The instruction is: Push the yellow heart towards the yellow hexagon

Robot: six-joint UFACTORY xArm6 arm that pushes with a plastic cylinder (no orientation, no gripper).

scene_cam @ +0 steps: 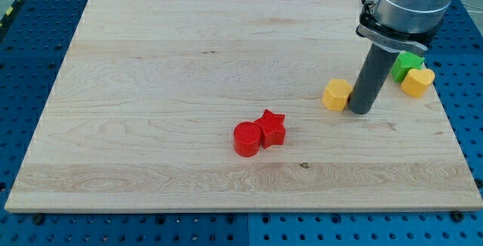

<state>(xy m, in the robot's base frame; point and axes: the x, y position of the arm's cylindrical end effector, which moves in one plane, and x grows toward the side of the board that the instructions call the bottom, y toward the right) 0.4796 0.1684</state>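
Two yellow blocks flank my tip [360, 112]: hexagon [336, 94] touching at its left, heart [417, 82] apart at right beside a green block [405, 63]. No jaws here.

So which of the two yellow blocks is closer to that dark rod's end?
The yellow hexagon: it sits right beside my tip, on the view's left of it. The yellow heart lies farther off, on the view's right, next to the green block.

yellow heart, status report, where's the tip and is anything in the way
My tip down just right of the yellow hexagon. Yellow heart further right, beside the green block, untouched. Rod stands between heart and hexagon.
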